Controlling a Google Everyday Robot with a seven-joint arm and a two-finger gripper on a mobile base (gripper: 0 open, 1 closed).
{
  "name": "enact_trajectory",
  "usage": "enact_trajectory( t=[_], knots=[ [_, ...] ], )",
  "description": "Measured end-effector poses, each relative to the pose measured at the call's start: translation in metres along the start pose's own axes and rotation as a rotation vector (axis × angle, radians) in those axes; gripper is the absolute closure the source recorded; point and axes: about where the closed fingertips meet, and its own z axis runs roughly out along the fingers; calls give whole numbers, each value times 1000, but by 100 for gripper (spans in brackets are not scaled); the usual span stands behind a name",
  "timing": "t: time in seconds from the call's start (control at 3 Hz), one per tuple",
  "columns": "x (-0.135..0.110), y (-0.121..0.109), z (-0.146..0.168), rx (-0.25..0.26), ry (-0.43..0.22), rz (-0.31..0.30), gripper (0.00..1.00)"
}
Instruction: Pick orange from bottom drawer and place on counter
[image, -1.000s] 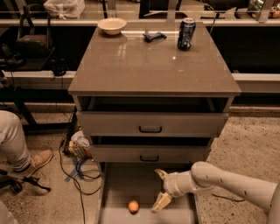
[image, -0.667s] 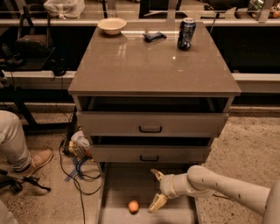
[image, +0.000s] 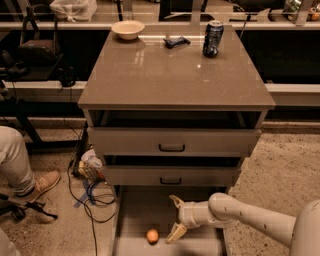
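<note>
1. Down in the bottom drawer, pulled out at the foot of the cabinet, I've got the orange lying on the tray floor toward the pulled-out end.
2. My gripper hangs over that same drawer, just right of the orange, with the arm reaching in from the right.
3. Its fingers are spread wide, one tip high and the other low beside the fruit, and nothing is held.
4. Up top, the counter carries a cream bowl, a soda can and a small dark object along its far edge.
5. Both upper drawers sit partly open, and a person's leg shows at the left.
</note>
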Motion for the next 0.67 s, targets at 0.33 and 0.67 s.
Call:
enact_trajectory(
  t=[0.33,0.67],
  knots=[
    [13,0,16,5,-1,-3,0],
    [23,3,41,9,-27,-55,0]
  ],
)
